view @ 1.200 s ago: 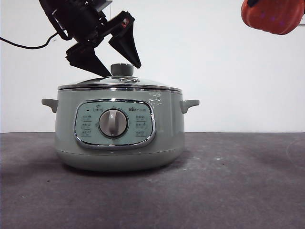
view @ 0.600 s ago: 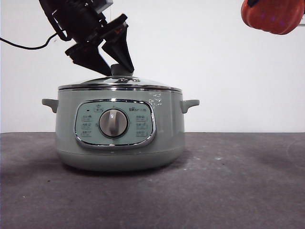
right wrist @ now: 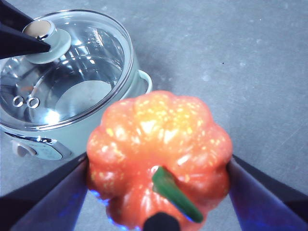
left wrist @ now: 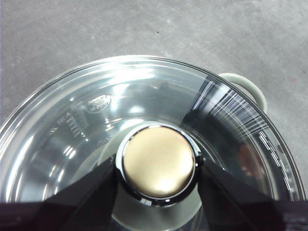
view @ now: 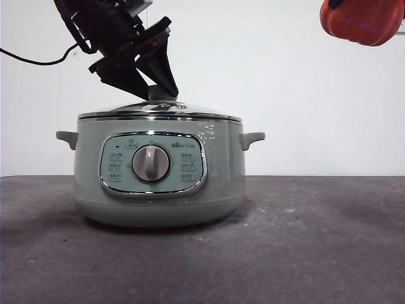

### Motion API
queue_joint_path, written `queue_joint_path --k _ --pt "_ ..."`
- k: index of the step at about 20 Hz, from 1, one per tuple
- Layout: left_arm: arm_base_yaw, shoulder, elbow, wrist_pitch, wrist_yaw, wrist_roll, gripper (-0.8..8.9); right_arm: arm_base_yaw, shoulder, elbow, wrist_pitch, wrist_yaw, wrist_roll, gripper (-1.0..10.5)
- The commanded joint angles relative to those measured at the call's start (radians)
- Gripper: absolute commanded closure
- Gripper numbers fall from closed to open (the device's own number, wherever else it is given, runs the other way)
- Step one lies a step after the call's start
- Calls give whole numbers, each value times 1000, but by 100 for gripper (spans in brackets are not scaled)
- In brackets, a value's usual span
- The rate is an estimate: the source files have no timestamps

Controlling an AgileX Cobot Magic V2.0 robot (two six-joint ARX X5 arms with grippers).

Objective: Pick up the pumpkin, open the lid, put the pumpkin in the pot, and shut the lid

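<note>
The sage-green pot (view: 158, 183) stands left of centre on the table, with the glass lid (view: 190, 113) resting on it. My left gripper (view: 155, 88) comes down from the upper left. Its jaws press both sides of the lid's knob (left wrist: 159, 163) above the glass (left wrist: 72, 125). My right gripper (right wrist: 159, 173) is shut on the orange pumpkin (right wrist: 159, 139) and holds it high at the top right of the front view (view: 362, 22), right of the pot. The pot (right wrist: 96, 130) and lid (right wrist: 82, 72) also show in the right wrist view.
The grey table (view: 304, 247) spreads in front of and to the right of the pot. One side handle (view: 252, 138) sticks out on the right and another (view: 66, 137) on the left. A black cable (view: 31, 60) hangs at the far left.
My left gripper's jaws have closed in from either side of the knob and now clamp it. The lid still rests on the pot. The pumpkin has not moved.
</note>
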Motion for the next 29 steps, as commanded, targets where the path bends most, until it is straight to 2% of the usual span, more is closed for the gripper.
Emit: queue_joint_path --k 1,7,10,14,18,23,29 --pt "1 -49 1 29 0 0 822 2 1 1 5 -2 11 957" --pt "13 -153 2 14 -5 0 822 3 1 1 14 -5 11 958" --pt "29 -250 2 -42 -24 -4 822 8 24 1 80 -88 15 959" --pt "52 -404 2 -137 -63 -3 822 61 111 5 187 -88 33 959" --pt "67 -555 2 -252 -111 -3 822 148 285 83 248 -87 32 959" --pt "70 -698 2 -381 -138 -3 822 246 601 334 250 -87 12 959" --pt "70 -793 2 -456 -138 -26 822 304 920 575 246 -71 -37 959"
